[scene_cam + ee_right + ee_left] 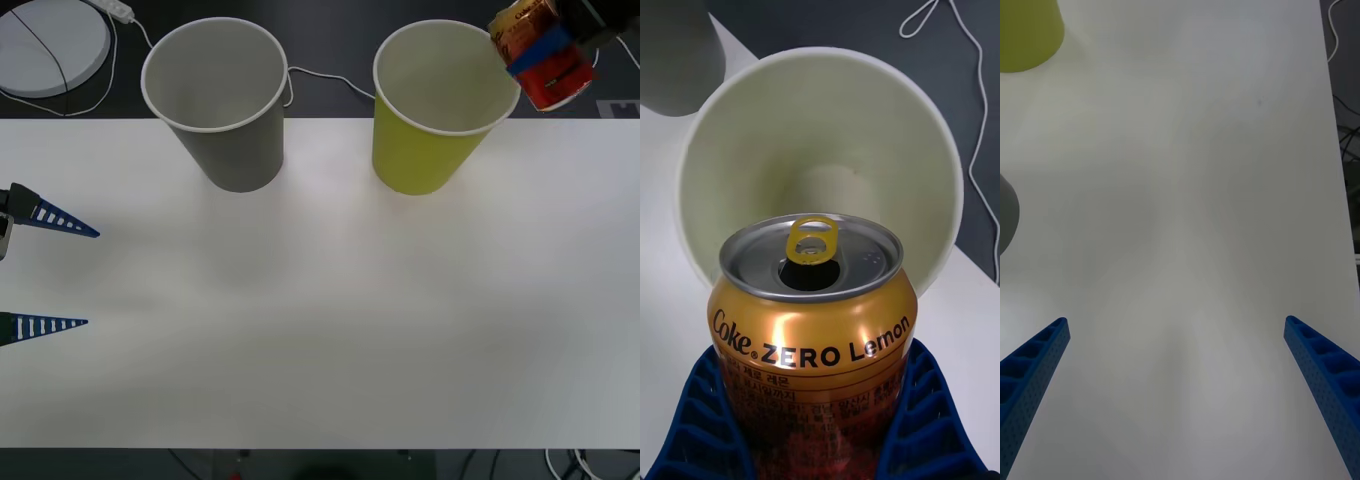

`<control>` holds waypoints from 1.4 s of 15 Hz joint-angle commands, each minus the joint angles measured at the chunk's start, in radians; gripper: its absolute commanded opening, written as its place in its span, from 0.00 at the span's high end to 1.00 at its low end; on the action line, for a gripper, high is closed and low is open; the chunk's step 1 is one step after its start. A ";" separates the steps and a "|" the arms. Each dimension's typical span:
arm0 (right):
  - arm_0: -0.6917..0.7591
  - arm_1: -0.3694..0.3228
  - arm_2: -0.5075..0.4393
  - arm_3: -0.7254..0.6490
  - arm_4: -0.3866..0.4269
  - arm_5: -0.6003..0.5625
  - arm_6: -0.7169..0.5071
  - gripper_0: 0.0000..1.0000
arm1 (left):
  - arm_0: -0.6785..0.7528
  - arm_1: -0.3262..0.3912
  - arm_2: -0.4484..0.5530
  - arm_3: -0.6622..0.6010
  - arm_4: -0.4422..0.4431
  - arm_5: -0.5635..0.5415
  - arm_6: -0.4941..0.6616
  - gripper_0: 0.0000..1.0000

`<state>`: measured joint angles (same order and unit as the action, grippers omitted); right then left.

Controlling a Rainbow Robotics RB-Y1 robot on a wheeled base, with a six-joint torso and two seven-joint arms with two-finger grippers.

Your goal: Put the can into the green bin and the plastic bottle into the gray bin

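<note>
The can, gold above and red below, hangs tilted just above the right rim of the green bin, with my right gripper shut on it. In the right wrist view the can sits between the blue fingers, its open top facing the green bin's pale inside. The gray bin stands upright to the left of the green one. My left gripper waits open over the table's left edge, nothing between its fingers. The plastic bottle is out of view.
The white table stretches bare in front of both bins. Behind it lie a white round disc and a thin white cable on the dark floor. The left wrist view catches the green bin and the gray bin's edge.
</note>
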<state>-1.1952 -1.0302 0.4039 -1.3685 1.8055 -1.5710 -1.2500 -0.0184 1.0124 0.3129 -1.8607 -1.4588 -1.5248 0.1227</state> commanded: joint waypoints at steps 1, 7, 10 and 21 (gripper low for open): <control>-0.032 0.084 0.001 0.066 0.110 0.000 0.000 1.00 | 0.000 0.000 0.000 0.000 0.000 0.000 0.000 0.00; -0.073 0.217 0.004 0.138 0.275 0.000 0.006 1.00 | 0.000 0.000 0.000 0.000 0.000 0.000 0.000 0.00; -0.081 0.257 0.004 0.140 0.331 0.000 0.007 1.00 | 0.000 0.000 0.000 0.000 0.000 0.000 0.000 0.00; -0.083 0.263 -0.017 0.140 0.275 0.000 0.078 0.00 | 0.000 0.000 0.000 0.000 0.000 0.000 0.000 0.00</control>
<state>-1.2782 -0.7609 0.3931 -1.2286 2.0973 -1.5709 -1.1812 -0.0184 1.0124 0.3129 -1.8607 -1.4588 -1.5248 0.1227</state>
